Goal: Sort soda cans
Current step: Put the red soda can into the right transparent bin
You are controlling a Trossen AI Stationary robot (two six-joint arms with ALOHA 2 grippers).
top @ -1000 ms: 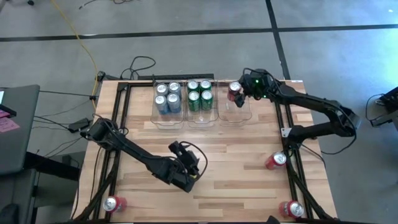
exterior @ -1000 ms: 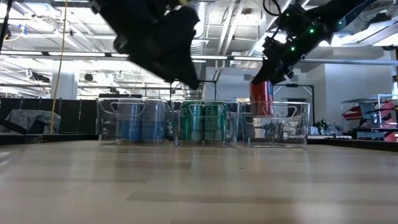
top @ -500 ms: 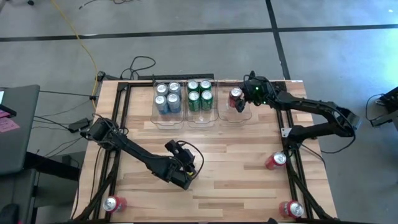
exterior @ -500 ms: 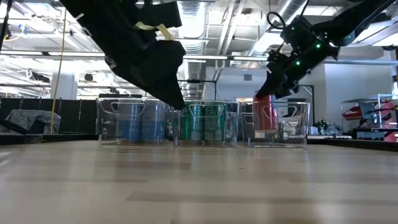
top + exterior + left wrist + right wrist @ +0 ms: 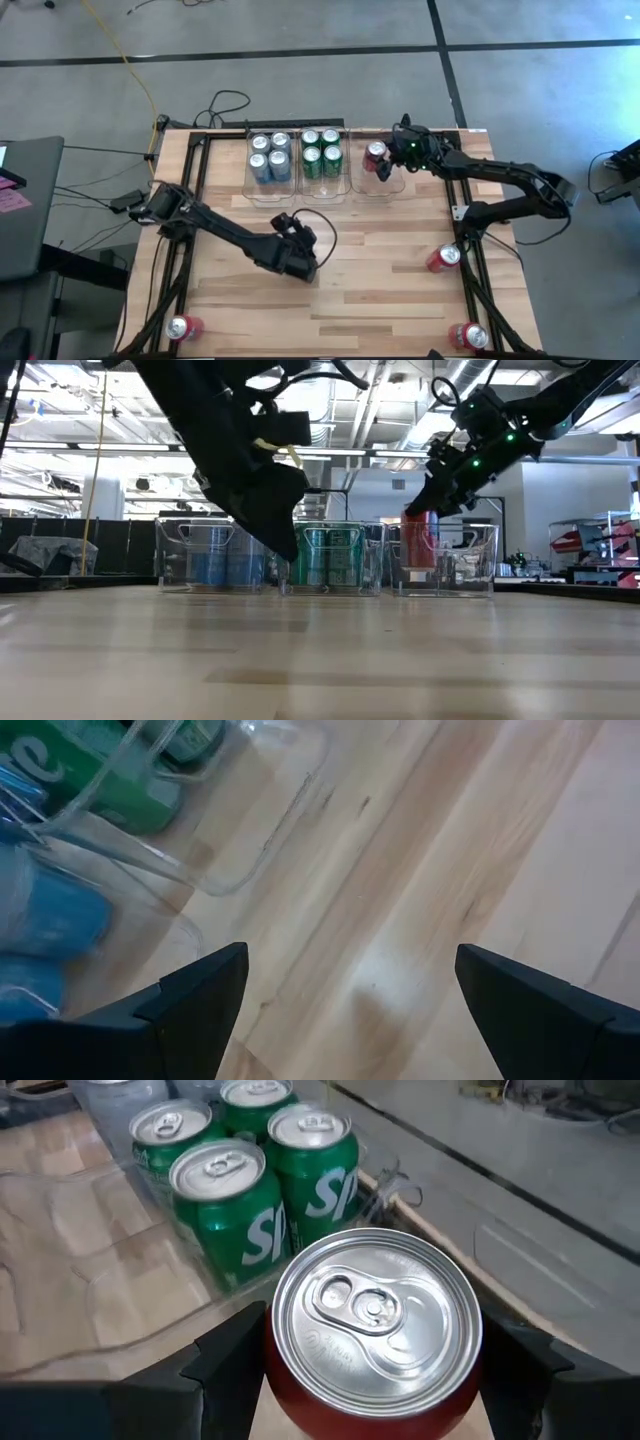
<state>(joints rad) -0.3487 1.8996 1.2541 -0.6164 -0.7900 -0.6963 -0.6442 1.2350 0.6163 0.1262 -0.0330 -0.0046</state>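
The sorting looks more than half done, I would say. The four blue cans (image 5: 268, 157) stand together in the left bin (image 5: 250, 190), and the four green cans (image 5: 320, 152) fill the middle bin (image 5: 325, 193). The right bin (image 5: 392, 188) has only one red can (image 5: 375, 155) inside its walls, and this can is gripped by the right gripper (image 5: 385, 160), whose fingers close on its two sides in the right wrist view. From the low view I cannot tell if the can already touches the bin floor or hangs just above it. Three red cans are left on the table: one near the front left corner (image 5: 183, 327), one at the right edge (image 5: 444, 258), and one near the front right corner (image 5: 468, 336). The right arm reaches from the right side of the table, bent at the elbow, to the back of the table. The left gripper (image 5: 296, 252) hangs over the middle of the table, just in front of the bins, with fingers spread apart and holding nothing.
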